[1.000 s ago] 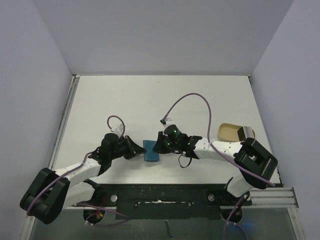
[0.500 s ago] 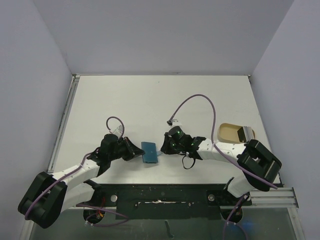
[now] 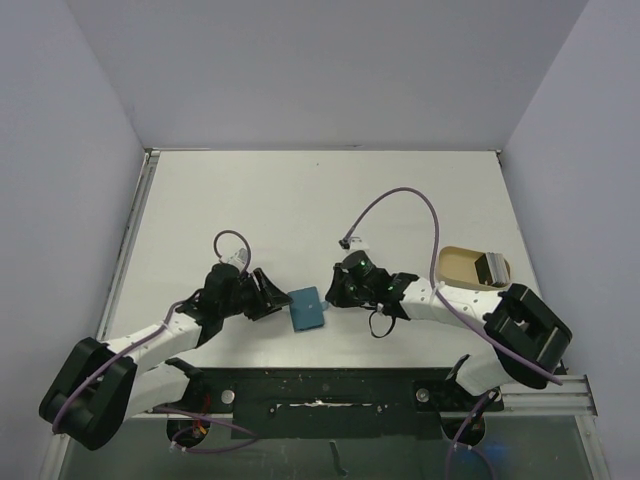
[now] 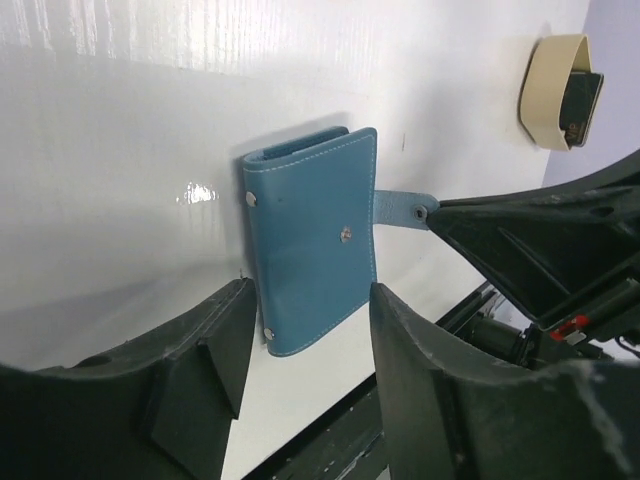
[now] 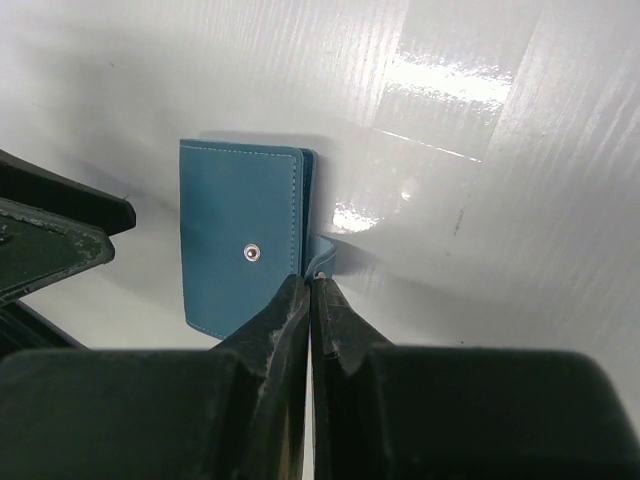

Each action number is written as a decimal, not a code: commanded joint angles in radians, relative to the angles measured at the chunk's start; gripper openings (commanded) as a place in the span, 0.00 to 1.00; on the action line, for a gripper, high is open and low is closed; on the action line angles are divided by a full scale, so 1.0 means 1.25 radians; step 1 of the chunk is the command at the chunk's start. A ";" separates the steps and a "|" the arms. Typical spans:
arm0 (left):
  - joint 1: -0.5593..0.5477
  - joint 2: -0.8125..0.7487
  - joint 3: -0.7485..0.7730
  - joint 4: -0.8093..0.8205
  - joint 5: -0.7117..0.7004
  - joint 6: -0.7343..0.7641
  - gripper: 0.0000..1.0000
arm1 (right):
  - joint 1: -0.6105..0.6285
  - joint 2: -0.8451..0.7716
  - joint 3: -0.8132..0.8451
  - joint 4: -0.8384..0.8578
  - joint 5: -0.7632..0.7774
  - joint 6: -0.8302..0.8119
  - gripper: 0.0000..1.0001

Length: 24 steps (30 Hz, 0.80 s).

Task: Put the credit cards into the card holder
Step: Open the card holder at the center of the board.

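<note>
I see the card holder (image 3: 308,308) lying on the white tabletop (image 3: 300,200), close to the near edge. It sits between my two arms. It is teal blue and it is folded shut. A small round snap button (image 4: 344,235) shows on the side facing up.

My left gripper (image 3: 278,300) is right beside the card holder's left side. In the left wrist view its two fingers (image 4: 200,370) stand apart, so it is open. The near end of the card holder sits in the gap between the fingertips. I cannot tell if either finger touches it.

My right gripper (image 3: 335,293) is on the other side of the card holder. In the right wrist view its two fingers (image 5: 285,320) are pressed together. The little snap tab (image 5: 322,255) sticks out from the card holder's edge and runs into the tips of those fingers. So the right gripper is closed and pinches the tab. The left wrist view shows the same thing, with the tab (image 4: 400,207) reaching across to the tip of the black right gripper (image 4: 432,210).

A tan tray (image 3: 462,266) sits on the tabletop far to the right, well apart from the card holder. A dark thing (image 3: 492,267) stands in it at the right end. It is too small for me to tell what it is.
</note>
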 commanded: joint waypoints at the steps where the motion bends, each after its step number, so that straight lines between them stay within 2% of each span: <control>1: 0.006 0.013 0.066 -0.034 -0.024 0.035 0.51 | -0.013 -0.037 0.028 -0.010 0.017 -0.006 0.00; 7: 0.008 -0.045 0.122 -0.154 -0.082 0.084 0.58 | -0.013 -0.068 0.060 -0.023 -0.019 0.009 0.00; 10: 0.009 -0.080 0.163 -0.248 -0.119 0.118 0.63 | -0.001 -0.073 0.068 0.001 -0.043 0.032 0.00; 15: 0.010 -0.132 0.193 -0.324 -0.148 0.132 0.68 | 0.020 -0.065 0.093 0.039 -0.072 0.060 0.00; 20: 0.010 -0.146 0.195 -0.340 -0.126 0.132 0.68 | 0.021 -0.057 0.097 0.081 -0.095 0.087 0.00; 24: 0.010 -0.145 0.187 -0.325 -0.064 0.142 0.68 | 0.022 -0.051 0.084 0.133 -0.121 0.122 0.00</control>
